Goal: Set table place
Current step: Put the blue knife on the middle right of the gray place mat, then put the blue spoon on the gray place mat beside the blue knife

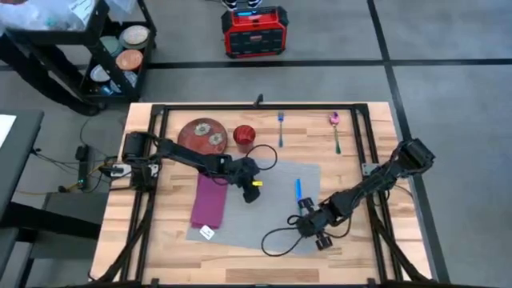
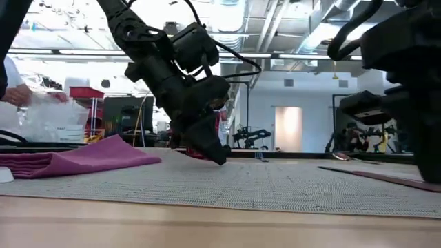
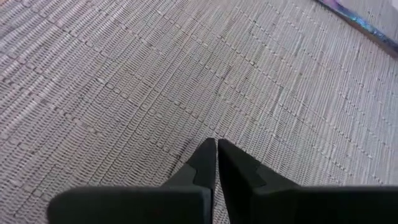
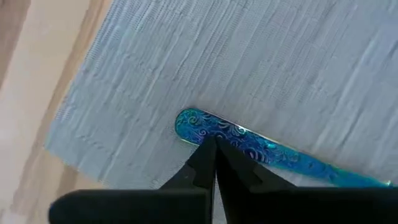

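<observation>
Placemat (image 1: 264,208) holding magenta napkin (image 1: 210,200), blue-handled utensil (image 1: 298,189), both pincers closed

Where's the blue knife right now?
In the high view the blue knife lies on the grey placemat, right of centre, just beyond the right gripper; the right wrist view shows that gripper above its handle end.

Grey placemat (image 1: 268,214) on table (image 1: 352,256); magenta napkin (image 1: 210,201) on placemat.

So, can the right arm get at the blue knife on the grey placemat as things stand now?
Probably yes. The right tool hangs shut right at the blue knife, which lies flat on the grey placemat; nothing lies between. The left tool is off to the side.
</observation>
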